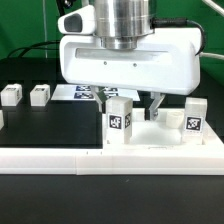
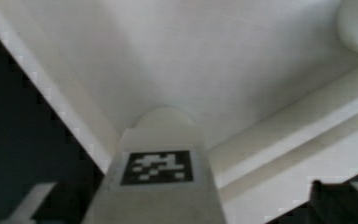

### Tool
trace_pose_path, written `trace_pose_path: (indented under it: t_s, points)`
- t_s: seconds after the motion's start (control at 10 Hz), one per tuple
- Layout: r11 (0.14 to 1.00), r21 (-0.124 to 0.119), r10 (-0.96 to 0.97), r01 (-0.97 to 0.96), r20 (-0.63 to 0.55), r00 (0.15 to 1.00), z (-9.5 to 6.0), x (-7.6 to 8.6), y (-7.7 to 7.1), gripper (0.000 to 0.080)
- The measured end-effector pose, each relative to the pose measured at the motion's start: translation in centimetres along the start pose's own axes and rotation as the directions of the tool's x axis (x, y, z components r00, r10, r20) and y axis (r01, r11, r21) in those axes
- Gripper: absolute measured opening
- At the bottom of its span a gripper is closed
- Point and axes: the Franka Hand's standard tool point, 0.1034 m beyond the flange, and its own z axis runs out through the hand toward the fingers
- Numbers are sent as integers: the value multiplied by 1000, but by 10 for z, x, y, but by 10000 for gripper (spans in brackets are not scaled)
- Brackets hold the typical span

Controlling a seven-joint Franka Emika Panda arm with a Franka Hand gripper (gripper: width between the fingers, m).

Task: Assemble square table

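On my exterior feed, the black bench [image 1: 50, 130] fills the middle ground. A long white rail [image 1: 50, 158] runs along its near edge, across the whole width. Farther back, the marker board [image 1: 68, 92] lies flat and is only partly visible. I can see a green backdrop [image 1: 20, 22] behind.

The surface [image 1: 40, 130] is black. On the exterior view's left, 2 far legs [image 1: 40, 95] are white with dark marks. The middle leg [image 1: 120, 116] and the right leg [image 1: 193, 115] are white, each with a black-and-white pixel tag. The near rail [image 1: 100, 160] is plain white. The marker board [image 1: 85, 92] is white with black tags. The arm [image 1: 130, 62] is white under a silver-grey cylinder. The backdrop [image 1: 20, 35] is green. In the wrist view the jaws look grey to black.
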Motion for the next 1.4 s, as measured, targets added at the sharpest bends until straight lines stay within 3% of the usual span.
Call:
trace_pose_path:
  t_s: [0.2,0.7,0.8,1.0,1.2,1.4]
  points:
    - [989,-2,145,-145,-1,989,0,1,2,296]
    - [878,-2,478,-478,1,878,2,0,3,294]
    - [799,-1,602,-602,1,799,1,1,2,294]
    - [514,5,858,-858,15,514,2,1,1,294]
    - [238,26,968,-971,70,239,2,3,-1,294]
    - [79,35,992,-996,95,82,2,7,-2,294]
